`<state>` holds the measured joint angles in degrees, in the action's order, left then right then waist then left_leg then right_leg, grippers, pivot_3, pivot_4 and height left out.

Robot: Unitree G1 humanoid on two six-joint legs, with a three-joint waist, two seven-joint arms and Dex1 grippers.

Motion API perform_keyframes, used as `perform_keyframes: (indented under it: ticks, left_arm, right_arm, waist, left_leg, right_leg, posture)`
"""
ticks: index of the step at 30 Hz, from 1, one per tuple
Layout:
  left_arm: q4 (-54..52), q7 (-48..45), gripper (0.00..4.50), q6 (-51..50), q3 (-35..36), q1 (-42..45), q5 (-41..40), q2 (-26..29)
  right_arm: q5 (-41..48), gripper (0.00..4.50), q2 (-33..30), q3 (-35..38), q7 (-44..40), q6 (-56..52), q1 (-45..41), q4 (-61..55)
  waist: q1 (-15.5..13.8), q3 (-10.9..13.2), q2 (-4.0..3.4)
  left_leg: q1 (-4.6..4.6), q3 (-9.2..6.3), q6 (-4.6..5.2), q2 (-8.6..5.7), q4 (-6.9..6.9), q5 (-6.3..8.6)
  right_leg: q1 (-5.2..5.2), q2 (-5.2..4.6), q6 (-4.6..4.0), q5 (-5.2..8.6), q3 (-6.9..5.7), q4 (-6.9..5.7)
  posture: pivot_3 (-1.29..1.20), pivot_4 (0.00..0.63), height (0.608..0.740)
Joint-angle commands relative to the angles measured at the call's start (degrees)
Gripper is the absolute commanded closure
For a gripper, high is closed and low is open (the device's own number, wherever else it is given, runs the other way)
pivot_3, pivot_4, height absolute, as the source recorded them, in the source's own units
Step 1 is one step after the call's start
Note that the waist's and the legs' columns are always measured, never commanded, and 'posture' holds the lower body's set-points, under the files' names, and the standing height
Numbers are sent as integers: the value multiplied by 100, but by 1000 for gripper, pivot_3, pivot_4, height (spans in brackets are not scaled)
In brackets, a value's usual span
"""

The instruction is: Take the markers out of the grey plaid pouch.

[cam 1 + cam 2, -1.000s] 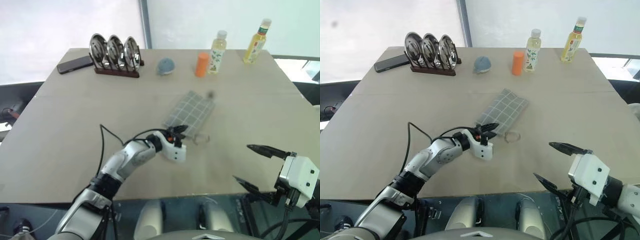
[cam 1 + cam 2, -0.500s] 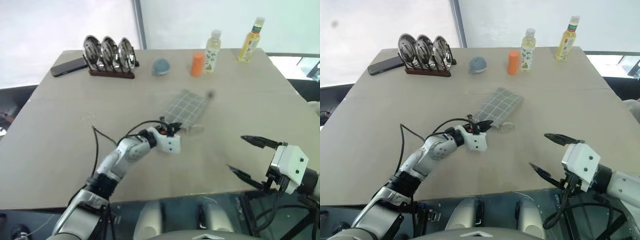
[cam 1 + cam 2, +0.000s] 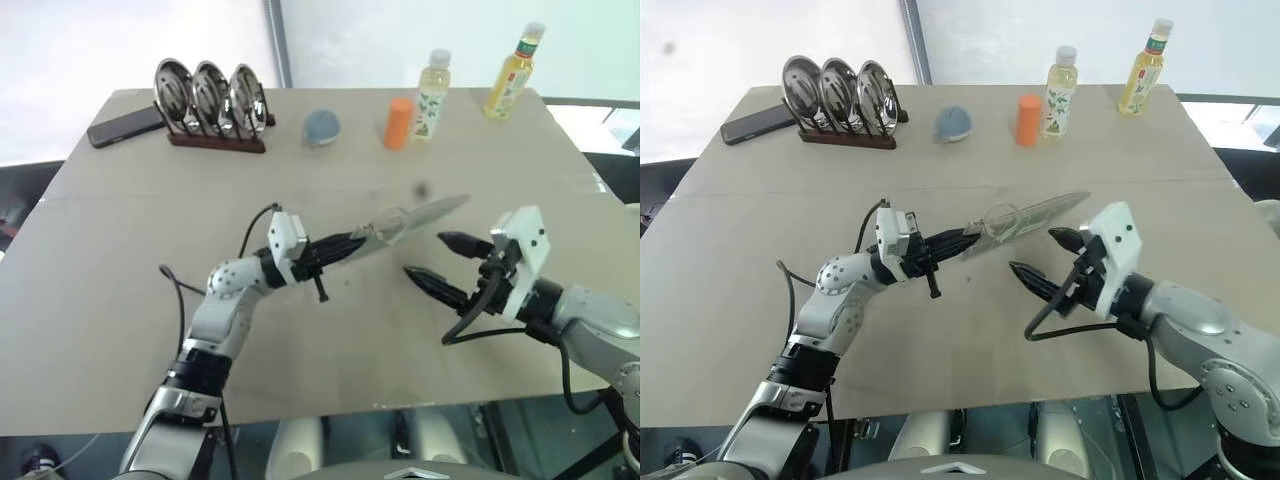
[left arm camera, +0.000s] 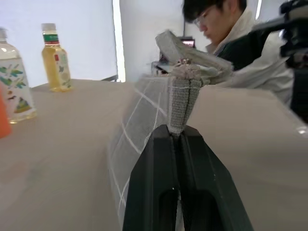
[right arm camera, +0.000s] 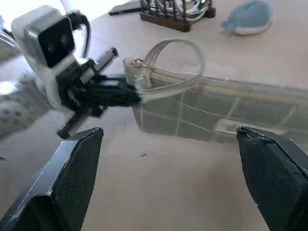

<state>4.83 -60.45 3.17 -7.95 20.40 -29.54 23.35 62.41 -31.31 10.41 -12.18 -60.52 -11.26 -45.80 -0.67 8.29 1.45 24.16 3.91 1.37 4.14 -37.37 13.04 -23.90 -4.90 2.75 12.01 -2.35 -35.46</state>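
Markers were not out yet: our left gripper (image 3: 958, 241) pinched the grey plaid pouch (image 3: 1035, 213) above the desk (image 3: 760, 250), right gripper (image 3: 1040, 262) wide beside it.

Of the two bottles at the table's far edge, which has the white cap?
The nearer-in one, beside the orange cylinder: pale contents, leaf-print label. The other bottle has yellow contents and a green band under its cap.
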Motion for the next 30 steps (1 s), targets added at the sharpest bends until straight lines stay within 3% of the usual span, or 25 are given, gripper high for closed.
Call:
perform_keyframes:
  ticks: [1, 4, 7, 14, 15, 22, 27, 29, 30]
  left_arm:
    - [-379, -150, 4405, -91, 97, -74, -117, -33]
    - [-422, -197, 4405, -65, 104, -163, -7, -84]
    - [-480, -191, 4500, -44, 109, -227, 60, -139]
    - [-638, -112, 4500, -27, 201, -494, 134, -167]
    - [-653, -94, 4500, -29, 211, -525, 144, -166]
    - [-511, 68, 4500, 82, 402, -695, 100, -263]
    - [-344, -100, 4500, 264, 425, -641, 163, -312]
    - [-243, -162, 4500, 324, 405, -562, 200, -331]
    - [-219, -181, 4500, 331, 392, -529, 208, -342]
  right_arm:
    - [814, 0, 300, -67, 764, -156, -602, 483]
    - [1085, 0, 564, -251, 1220, -256, -1082, 1040]
    - [1223, 823, 814, -355, 1644, -276, -1336, 1469]
    - [1013, 4225, 321, -320, 1626, -246, -1538, 1359]
    - [914, 4448, 191, -300, 1569, -217, -1555, 1311]
    - [28, 4448, -917, 293, 1096, 110, -1370, 1407]
    - [1236, 4448, -1216, 461, 482, -187, -1210, 1055]
    - [1454, 4448, -1080, 305, 727, -186, -1181, 985]
    - [1582, 4225, -966, 201, 921, -180, -1168, 1018]
  waist:
    - [4, 4, 0]
    - [-12, 5, -2]
    - [-13, 5, -3]
    - [-7, 6, -4]
    - [-10, 6, -4]
    - [-17, 8, -6]
    - [7, 8, -7]
    - [4, 8, -7]
    - [0, 8, -6]
  left_leg:
    - [-2, 0, 0, 1, -2, 0]
    - [-21, -3, 1, 2, -8, -2]
    - [-27, -6, 1, 4, -8, -2]
    - [-4, 5, 2, 1, -4, -1]
    - [-1, 4, 2, 1, -4, -1]
    - [-4, 2, 2, 2, -6, -1]
    - [-9, 3, 2, 5, -2, -1]
    - [-11, 1, 2, 6, 3, -1]
    - [-11, 0, 2, 7, 5, -1]
  right_leg:
    - [0, 0, -1, 0, 1, -4]
    - [8, 2, -7, -5, 2, -20]
    - [9, 5, -10, -6, 2, -29]
    - [1, 5, 7, -16, 13, -10]
    - [-2, 5, 8, -16, 13, -10]
    - [-2, 4, -8, -6, 9, -10]
    - [-2, 7, -9, -6, 12, -11]
    - [-2, 12, -10, -6, 12, -11]
    - [-2, 13, -10, -6, 12, -11]
  posture:
    - [0, 150, 740]
    - [0, 150, 740]
    - [0, 150, 740]
    - [0, 150, 740]
    - [0, 150, 740]
    - [0, 150, 740]
    - [0, 150, 740]
    - [0, 150, 740]
    - [0, 150, 740]
